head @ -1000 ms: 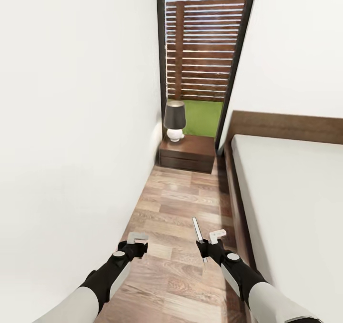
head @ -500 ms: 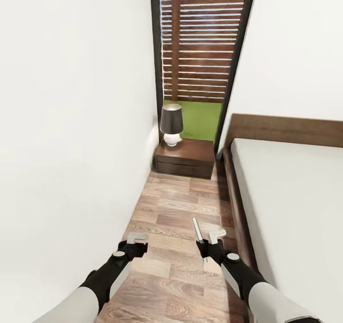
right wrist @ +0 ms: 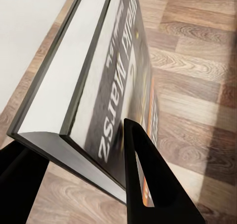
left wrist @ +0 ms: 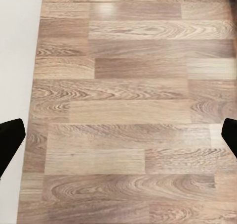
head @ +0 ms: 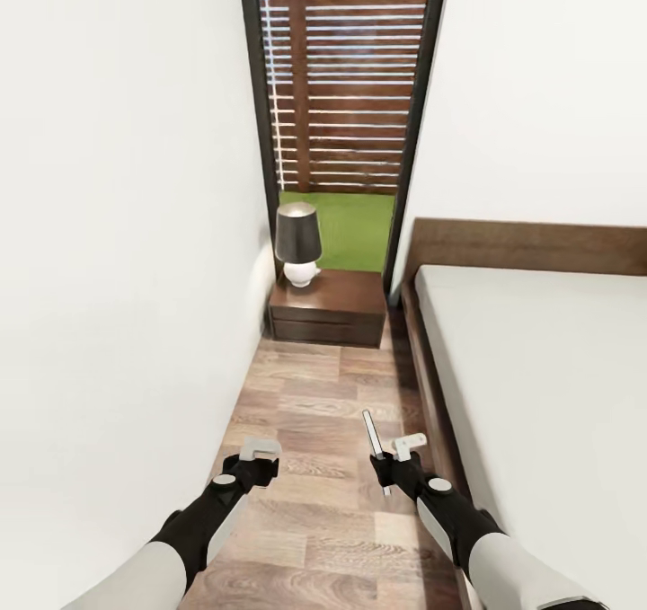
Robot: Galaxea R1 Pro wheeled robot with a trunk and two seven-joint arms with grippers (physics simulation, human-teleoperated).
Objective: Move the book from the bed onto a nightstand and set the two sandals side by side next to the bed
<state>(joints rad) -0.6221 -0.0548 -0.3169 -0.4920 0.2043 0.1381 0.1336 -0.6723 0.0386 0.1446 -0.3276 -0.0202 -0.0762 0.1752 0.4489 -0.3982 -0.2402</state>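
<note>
My right gripper [head: 392, 455] is shut on the book [head: 371, 437], which stands edge-on above the wood floor, just left of the bed [head: 539, 385]. In the right wrist view the book [right wrist: 98, 85] shows its dark cover with white lettering and an orange band, and a black finger [right wrist: 148, 184] presses on that cover. My left gripper [head: 258, 453] hangs open over the floor, its fingertips [left wrist: 10, 137] wide apart with nothing between them. A dark-brown nightstand [head: 328, 309] stands ahead by the headboard. The sandals are out of view.
A lamp [head: 297, 243] with a dark shade takes the nightstand's left half. A white wall [head: 117, 278] runs close along my left, leaving a narrow floor aisle [head: 323, 394] beside the bed. A tall window [head: 341, 98] rises behind the nightstand.
The whole picture has shifted: the window, nightstand and bed now sit further left, so the camera has moved. Both arms hold the same pose, the book still gripped.
</note>
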